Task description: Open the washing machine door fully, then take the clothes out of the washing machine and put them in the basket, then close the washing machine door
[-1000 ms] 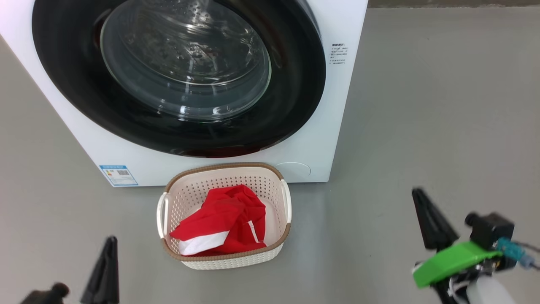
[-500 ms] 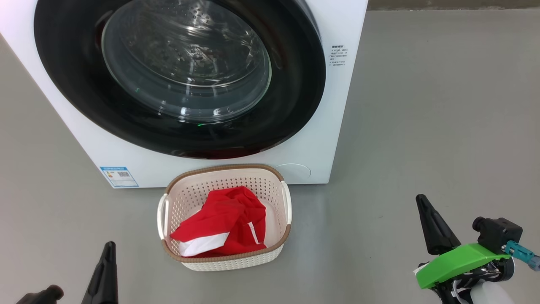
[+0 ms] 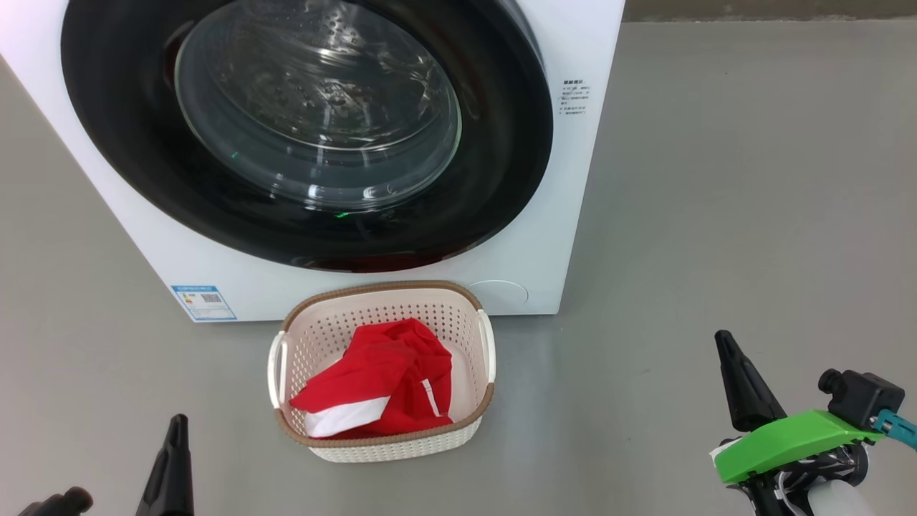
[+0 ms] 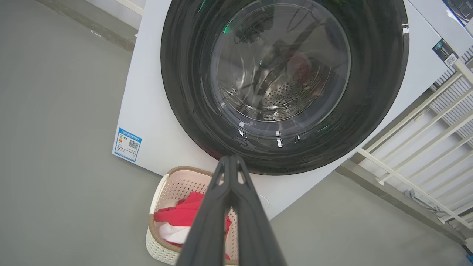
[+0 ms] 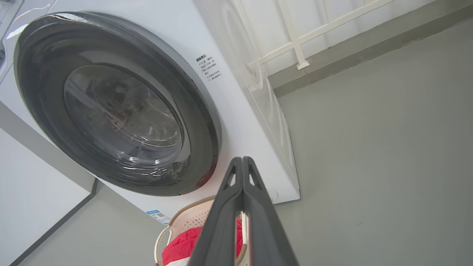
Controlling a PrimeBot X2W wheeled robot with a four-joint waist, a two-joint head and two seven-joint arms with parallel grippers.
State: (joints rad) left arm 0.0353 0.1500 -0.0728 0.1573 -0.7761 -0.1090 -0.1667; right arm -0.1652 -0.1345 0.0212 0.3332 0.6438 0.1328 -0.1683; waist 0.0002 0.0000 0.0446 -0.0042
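At both bottom frame corners, note left gripper [image 3: 174, 430] and right gripper [image 3: 723, 344], fingers [image 3: 170, 473] pressed together, empty. Up-frame at centre, find clothes [image 3: 387, 365] in basket [image 3: 372, 315], just below washing machine door [image 3: 501, 143], apparently closed. Might spring ajar if unlatched.
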